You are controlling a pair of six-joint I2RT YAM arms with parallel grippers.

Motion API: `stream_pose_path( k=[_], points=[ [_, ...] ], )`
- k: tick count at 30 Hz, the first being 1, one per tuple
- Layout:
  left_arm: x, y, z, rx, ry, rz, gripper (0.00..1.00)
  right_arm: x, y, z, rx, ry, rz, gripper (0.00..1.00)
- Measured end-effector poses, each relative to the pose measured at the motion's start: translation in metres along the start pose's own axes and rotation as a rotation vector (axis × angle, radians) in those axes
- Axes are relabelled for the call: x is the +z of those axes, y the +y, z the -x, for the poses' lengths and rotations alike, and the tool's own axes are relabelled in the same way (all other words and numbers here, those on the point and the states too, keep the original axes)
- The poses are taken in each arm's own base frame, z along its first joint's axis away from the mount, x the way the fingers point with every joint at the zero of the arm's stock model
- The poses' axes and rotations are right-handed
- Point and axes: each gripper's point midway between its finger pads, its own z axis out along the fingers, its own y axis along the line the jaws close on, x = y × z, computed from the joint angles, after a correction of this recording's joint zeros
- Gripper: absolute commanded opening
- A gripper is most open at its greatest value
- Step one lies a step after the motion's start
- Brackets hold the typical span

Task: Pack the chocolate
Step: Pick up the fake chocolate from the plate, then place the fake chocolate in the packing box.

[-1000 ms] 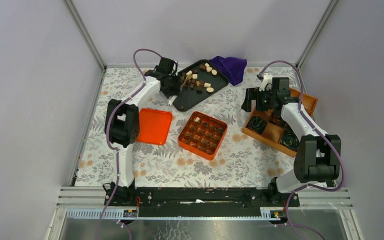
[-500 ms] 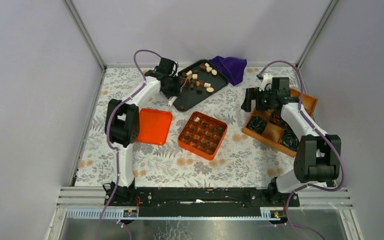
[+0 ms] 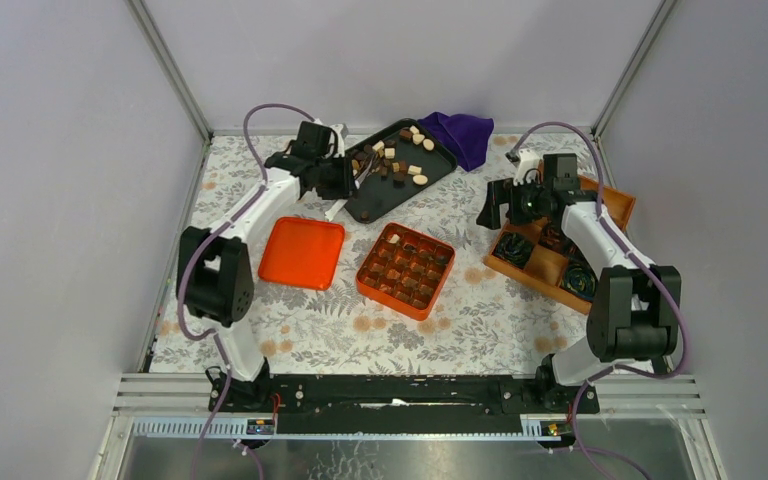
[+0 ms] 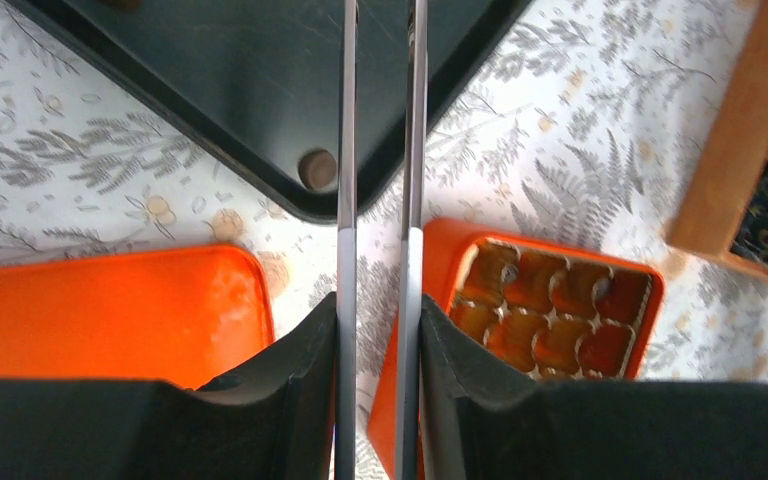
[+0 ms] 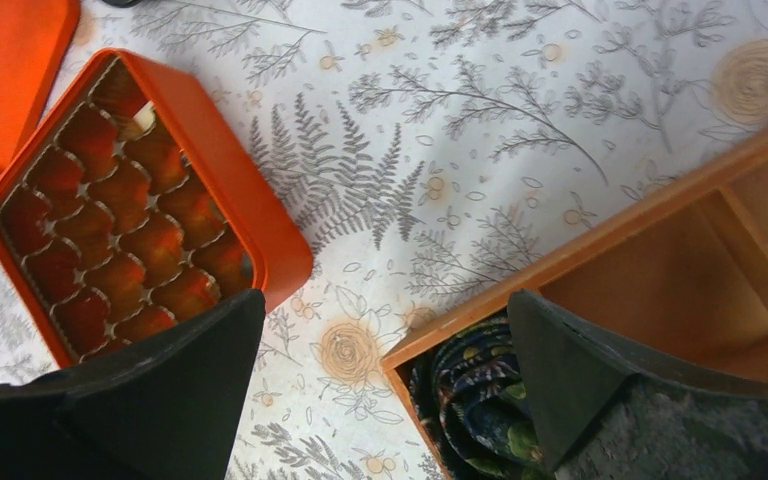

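Note:
The chocolate [image 3: 400, 158] lies as several small brown and cream pieces on a black tray [image 3: 372, 200] at the back. One round dark piece [image 4: 317, 168] sits in the tray's near corner. My left gripper [image 3: 332, 170] [image 4: 378, 305] is shut on long metal tweezers [image 4: 346, 150] that reach out over the tray. Their tips run out of the wrist view. The orange box [image 3: 406, 270] [image 4: 550, 300] [image 5: 120, 210] with paper cups holds one cream piece. My right gripper [image 3: 497, 203] [image 5: 385, 310] hangs open and holds nothing, over the tablecloth between the box and a wooden tray.
The orange lid [image 3: 302, 252] [image 4: 100, 310] lies flat to the left of the box. The wooden tray [image 3: 605, 208] [image 5: 660, 220] at the right holds dark crinkled rolls [image 3: 513, 250] [image 5: 470, 400]. A purple cloth [image 3: 460, 135] lies at the back.
My left arm has swung to the left and raised the tweezers a little. The right gripper has shifted slightly left. The box and lid stay put.

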Motion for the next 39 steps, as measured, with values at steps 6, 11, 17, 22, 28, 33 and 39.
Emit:
stream_pose_path(
  k=[6, 11, 17, 22, 28, 33, 39],
  points=[
    [-0.033, -0.016, -0.032, 0.014, -0.03, -0.113, 0.0, 0.006, 0.014, -0.01, -0.037, 0.068, 0.127, 1.0],
    [-0.068, -0.029, -0.062, 0.023, -0.063, -0.195, 0.0, 0.003, 0.028, -0.013, -0.043, 0.074, 0.212, 1.0],
    [-0.1, -0.043, -0.093, 0.02, -0.098, -0.259, 0.0, -0.001, 0.042, -0.014, -0.044, 0.069, 0.297, 1.0],
    [-0.114, -0.054, -0.119, 0.015, -0.088, -0.295, 0.0, -0.002, 0.047, -0.013, -0.047, 0.063, 0.33, 1.0],
    [-0.126, -0.069, -0.142, 0.034, -0.059, -0.315, 0.0, -0.002, 0.049, -0.013, -0.049, 0.061, 0.345, 1.0],
    [-0.125, -0.069, -0.161, 0.055, -0.016, -0.266, 0.0, -0.002, 0.051, -0.013, -0.05, 0.058, 0.354, 1.0],
    [-0.117, -0.063, -0.179, 0.084, 0.036, -0.19, 0.0, -0.003, 0.052, -0.013, -0.051, 0.057, 0.36, 1.0]
  ],
)
